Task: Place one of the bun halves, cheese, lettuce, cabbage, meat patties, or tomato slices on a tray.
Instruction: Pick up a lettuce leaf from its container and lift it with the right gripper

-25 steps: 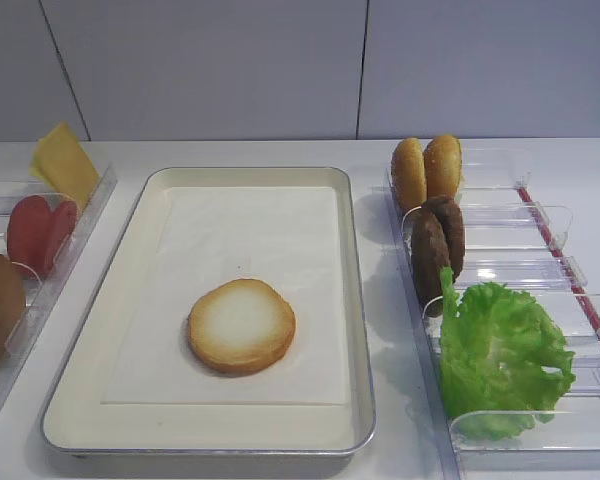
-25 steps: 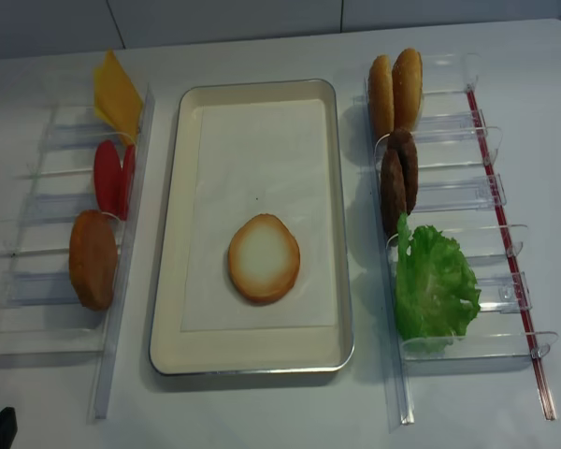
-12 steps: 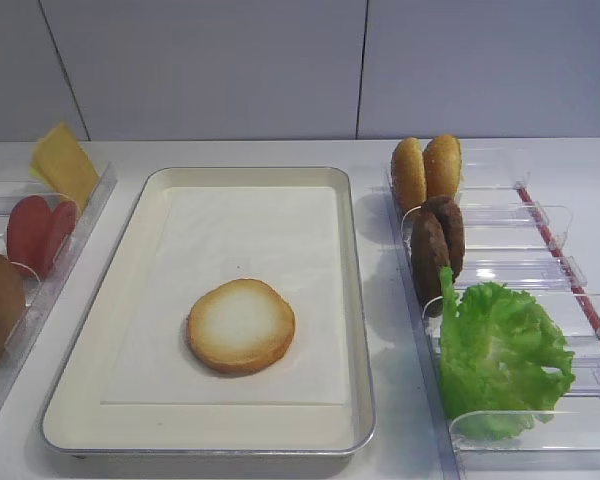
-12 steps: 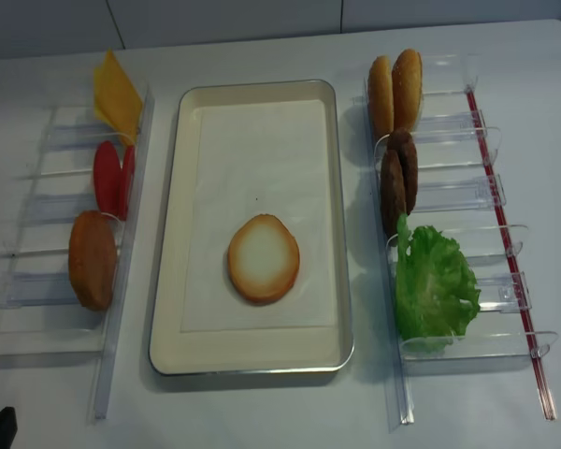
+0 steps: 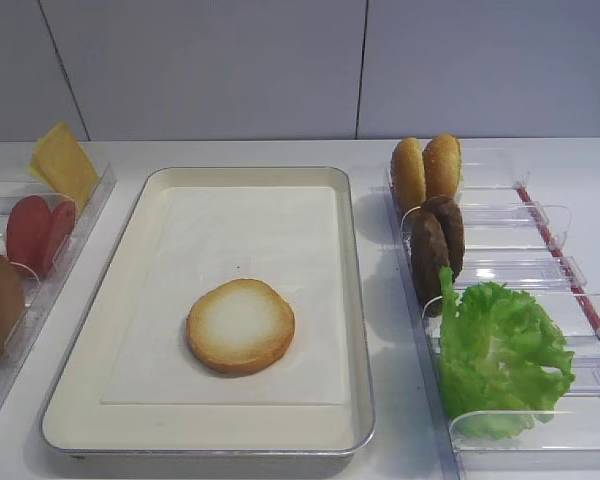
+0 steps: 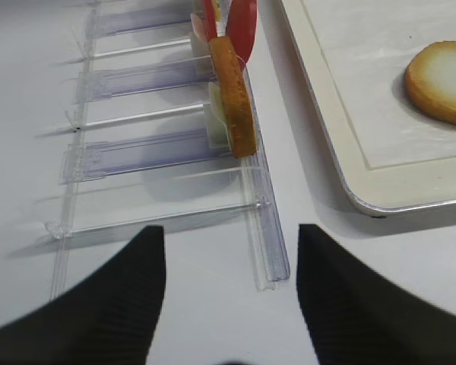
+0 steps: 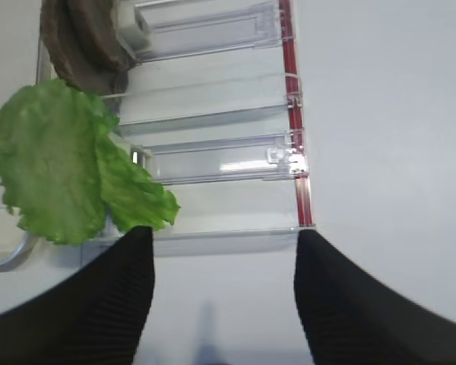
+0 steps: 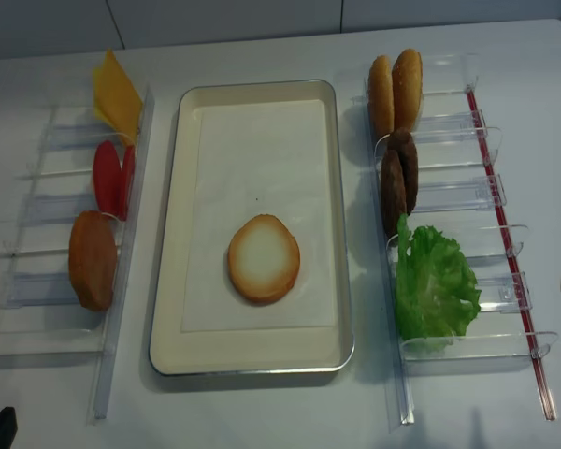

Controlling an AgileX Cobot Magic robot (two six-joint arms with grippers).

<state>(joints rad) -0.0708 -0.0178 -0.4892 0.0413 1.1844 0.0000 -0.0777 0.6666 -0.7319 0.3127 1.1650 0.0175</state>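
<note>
Bright even overhead light, soft shadows, mild glare on clear plastic, sharp focus

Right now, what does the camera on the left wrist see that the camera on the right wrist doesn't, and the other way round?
Only the left wrist view shows the bun half lying pale face up on the tray, a second bun standing on edge in a clear rack, and the tomato slices behind it.

Only the right wrist view shows the lettuce, the dark meat patties and a rack with a red strip.

Both show clear plastic dividers, white tabletop and two open black fingers with nothing between them.
</note>
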